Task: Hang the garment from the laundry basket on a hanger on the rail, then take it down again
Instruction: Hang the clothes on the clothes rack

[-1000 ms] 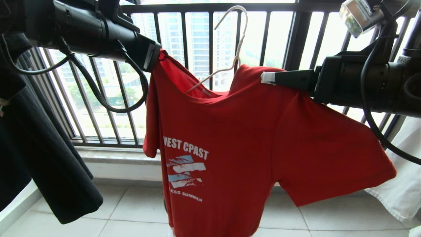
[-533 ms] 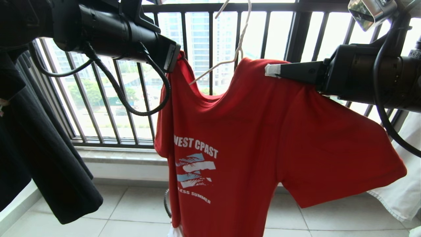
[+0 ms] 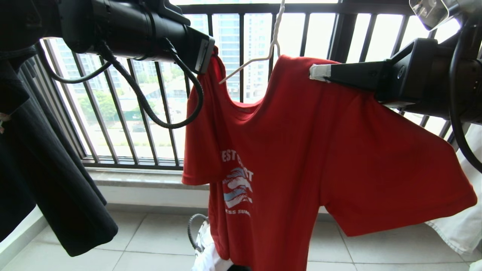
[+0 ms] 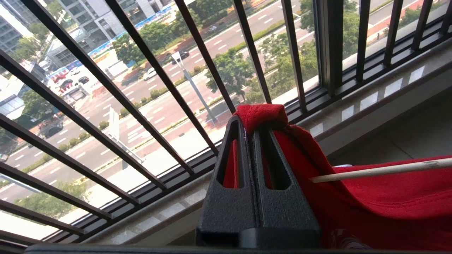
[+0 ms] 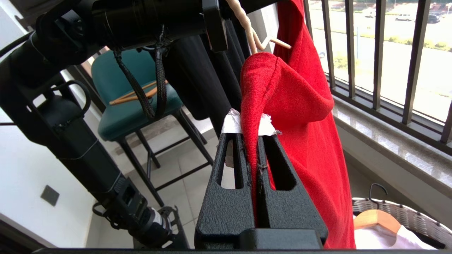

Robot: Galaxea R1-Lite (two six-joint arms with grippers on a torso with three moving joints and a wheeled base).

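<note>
A red T-shirt hangs spread between my two grippers in front of a barred window railing, lifted well off the tiled floor. My left gripper is clamped tight on one shoulder of the shirt, a fold of red cloth bunched over the fingertips; my right gripper, its tips wrapped in white tape, pinches the other shoulder seam just as firmly. A thin cream hanger sits inside the neck opening, one wire arm poking out on my left side, its twisted neck running up out of the head view.

The rail itself shows in none of the views, so whether the hook is over it cannot be told. By my reading the shirt is out of the basket and only partly on the hanger; getting it fully on and hooking it on the rail, or else taking it down again, is what remains.

Below the shirt's hem sits the laundry basket, its woven rim and a thin black handle showing, with white clothes and a wooden hanger inside. A black shirt hangs on my left, white cloth on my right. Behind stands a green chair with another wooden hanger on its seat. Before the bars lies a stone sill, beyond them a road and tower blocks.
</note>
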